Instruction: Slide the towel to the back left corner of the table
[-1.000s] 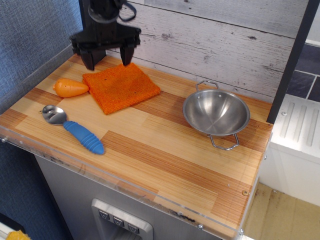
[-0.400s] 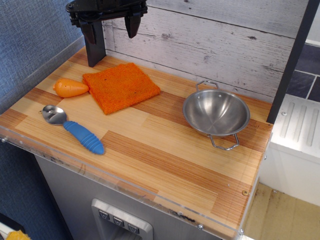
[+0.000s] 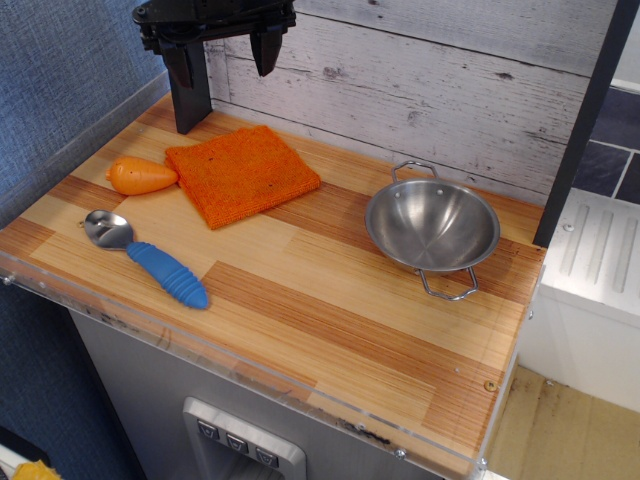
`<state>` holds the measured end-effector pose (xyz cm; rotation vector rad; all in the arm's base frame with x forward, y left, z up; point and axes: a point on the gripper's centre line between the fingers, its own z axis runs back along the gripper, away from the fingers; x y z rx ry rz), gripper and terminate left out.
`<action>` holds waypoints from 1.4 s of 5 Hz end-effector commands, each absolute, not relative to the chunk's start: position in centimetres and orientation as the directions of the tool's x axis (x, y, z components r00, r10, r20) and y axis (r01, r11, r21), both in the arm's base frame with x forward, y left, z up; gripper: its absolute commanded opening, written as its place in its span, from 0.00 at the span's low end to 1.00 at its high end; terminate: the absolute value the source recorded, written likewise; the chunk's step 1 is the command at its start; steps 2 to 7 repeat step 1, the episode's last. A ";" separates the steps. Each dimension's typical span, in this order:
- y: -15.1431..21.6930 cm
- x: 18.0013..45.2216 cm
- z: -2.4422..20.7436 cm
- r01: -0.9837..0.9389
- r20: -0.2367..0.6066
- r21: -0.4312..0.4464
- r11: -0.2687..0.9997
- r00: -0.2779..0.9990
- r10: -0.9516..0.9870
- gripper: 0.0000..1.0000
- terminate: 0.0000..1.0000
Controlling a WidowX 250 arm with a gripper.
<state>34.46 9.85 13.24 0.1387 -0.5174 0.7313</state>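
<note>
Towel (image 3: 242,172): square, bright orange, nubby terry cloth, lying flat toward the back left of the tabletop (image 3: 330,300), its back corner near the wall; judged close to its goal corner, if not already there. Handling, as a judgement: light, soft and limp, likely to bunch or fold if pushed at one edge; its pile should grip the wood a little, so pressing down on the middle and dragging would suit better than pinching a corner. Left to right across the tabletop: orange carrot toy (image 3: 141,175), its tip just beside or touching the towel's left corner; spoon (image 3: 145,257) with steel bowl-end and blue ribbed handle, near the front left edge; towel; steel bowl (image 3: 432,226) with two wire handles, well apart to the right. End effector (image 3: 222,55): black, raised above the back left corner, clear of the towel, two fingers spread wide apart, holding nothing and touching nothing.
</note>
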 end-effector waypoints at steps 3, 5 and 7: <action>9.3 33.9 14.7 -0.665 0.530 -0.075 0.743 0.605 0.595 1.00 1.00; 9.3 33.9 14.7 -0.665 0.530 -0.075 0.743 0.605 0.595 1.00 1.00; 9.3 33.9 14.7 -0.665 0.530 -0.075 0.743 0.605 0.595 1.00 1.00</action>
